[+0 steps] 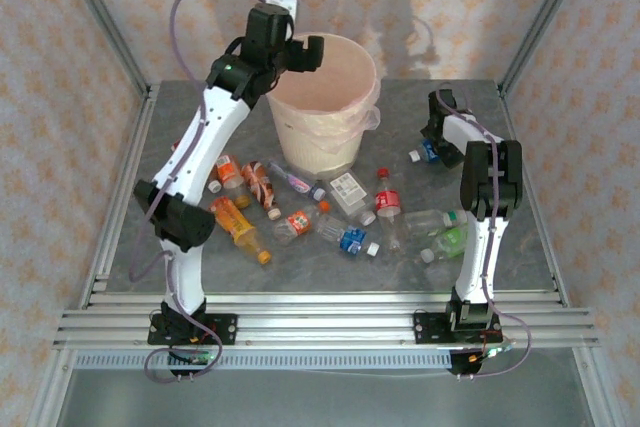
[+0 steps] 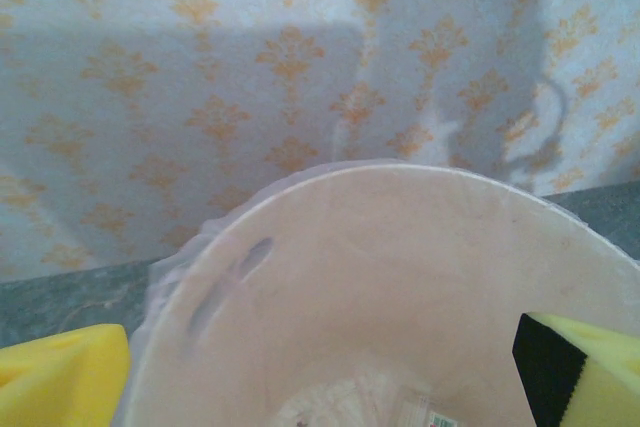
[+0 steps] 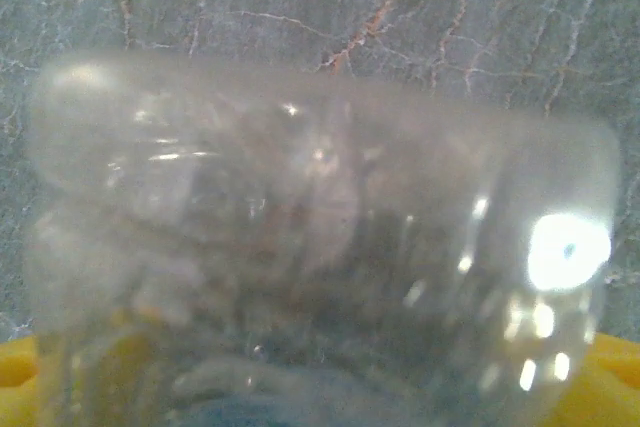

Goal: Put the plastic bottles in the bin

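Note:
The bin (image 1: pixel 312 137), a cream bucket with a pinkish liner, stands at the back middle. My left gripper (image 1: pixel 308 53) hovers over its rim, open and empty, and its yellow pads (image 2: pixel 60 377) frame the bin's inside (image 2: pixel 400 247), where a clear bottle (image 2: pixel 400 409) lies at the bottom. Several plastic bottles lie on the table in front of the bin, among them an orange one (image 1: pixel 243 231) and a red-labelled one (image 1: pixel 387 199). My right gripper (image 1: pixel 433 145) is down at a clear blue-labelled bottle (image 1: pixel 428 154). That bottle (image 3: pixel 320 227) sits between the pads (image 3: pixel 612 387); contact is hidden.
The grey marble-patterned table (image 1: pixel 560 247) has metal frame posts at its corners and patterned walls behind. A green-tinted bottle (image 1: pixel 450 240) and a clear one (image 1: pixel 425 219) lie close to the right arm's base. The left arm arches over the bottles on the left.

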Tool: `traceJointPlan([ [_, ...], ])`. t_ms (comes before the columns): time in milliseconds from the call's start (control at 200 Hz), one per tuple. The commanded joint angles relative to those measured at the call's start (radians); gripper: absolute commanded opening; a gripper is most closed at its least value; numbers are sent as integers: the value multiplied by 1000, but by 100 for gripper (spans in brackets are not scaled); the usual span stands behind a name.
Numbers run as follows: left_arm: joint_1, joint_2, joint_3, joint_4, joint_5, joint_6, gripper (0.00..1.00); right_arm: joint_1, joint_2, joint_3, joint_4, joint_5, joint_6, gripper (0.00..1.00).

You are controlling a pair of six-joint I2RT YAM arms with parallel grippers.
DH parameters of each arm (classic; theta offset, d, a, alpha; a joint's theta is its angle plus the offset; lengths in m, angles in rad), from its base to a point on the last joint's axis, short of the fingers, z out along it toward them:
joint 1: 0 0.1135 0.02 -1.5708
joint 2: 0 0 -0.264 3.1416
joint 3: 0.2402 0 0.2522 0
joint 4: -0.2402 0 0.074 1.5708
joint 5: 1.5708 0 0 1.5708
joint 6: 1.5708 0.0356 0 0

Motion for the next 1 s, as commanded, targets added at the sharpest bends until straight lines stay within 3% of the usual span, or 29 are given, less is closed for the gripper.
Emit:
traceJointPlan([
  [0,0,-112,-87,37,-94,-29,100,-5,18,6,30,-40,-33,80],
  [260,14,-354,-386,119,-316,-88,100,-5,-46,-41,73,-64,-96,53],
  [390,74,-475,-546,124,-349,-174,100,-5,-118,-51,61,-64,-139,45],
  [651,274,-695,-891,147,-316,-381,100,56,-322,-44,17,-3,-228,40],
  [696,304,-720,-935,152,-307,-403,100,55,-316,-37,12,-61,-218,38],
  [751,331,-742,-972,150,-298,-418,100,75,-311,-18,-9,-79,-228,34],
  [991,396,-774,-1057,114,-297,-426,100,208,-377,21,7,18,-287,33],
])
